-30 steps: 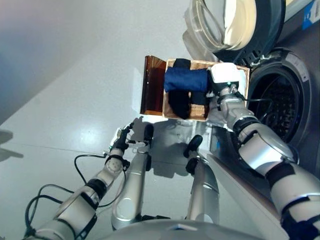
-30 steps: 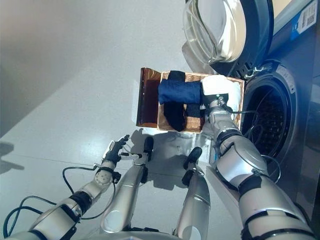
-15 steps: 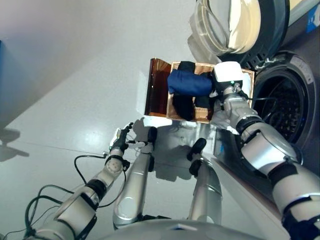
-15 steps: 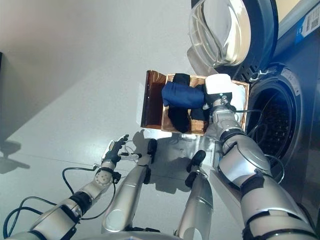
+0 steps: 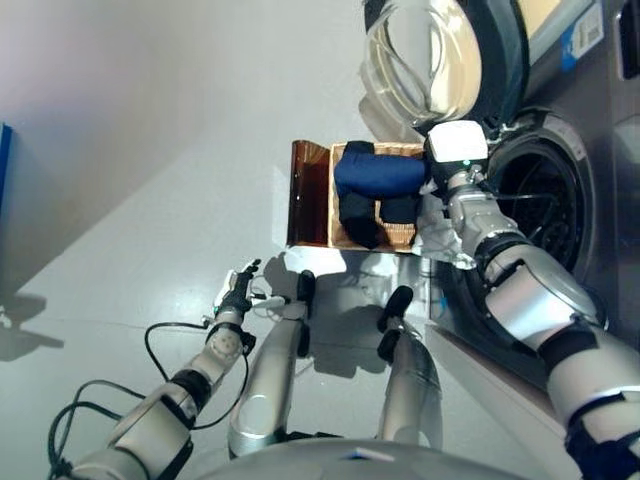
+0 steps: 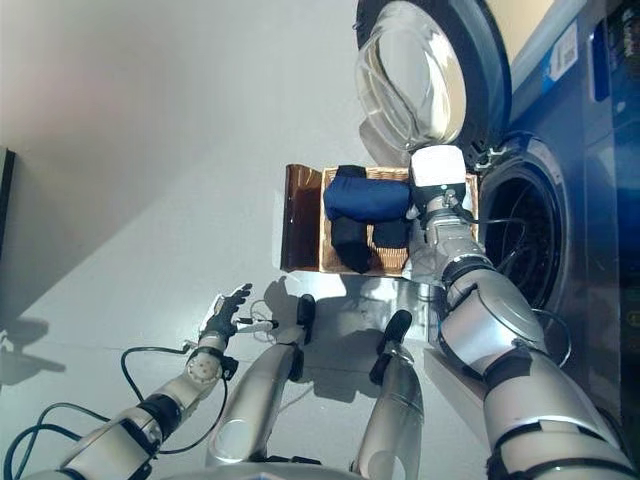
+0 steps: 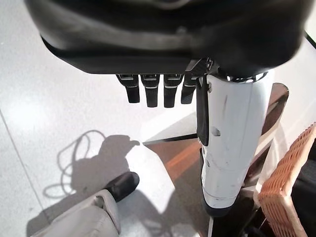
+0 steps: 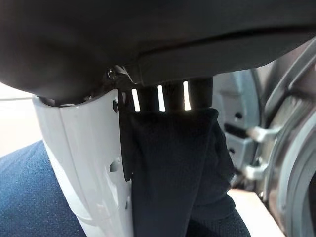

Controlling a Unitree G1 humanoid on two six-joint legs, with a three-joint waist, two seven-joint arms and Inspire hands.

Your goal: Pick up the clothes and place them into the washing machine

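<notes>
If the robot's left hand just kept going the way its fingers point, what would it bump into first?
Probably the brown flap standing at the wicker basket's near side, though depth is hard to judge. The left hand hangs open over bare floor, fingers aimed roughly that way.

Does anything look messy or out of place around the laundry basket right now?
Nothing stands out. The wicker basket sits flat beside the open washing machine; the blue garment and black clothes lie inside it, none spilled onto the floor.
</notes>
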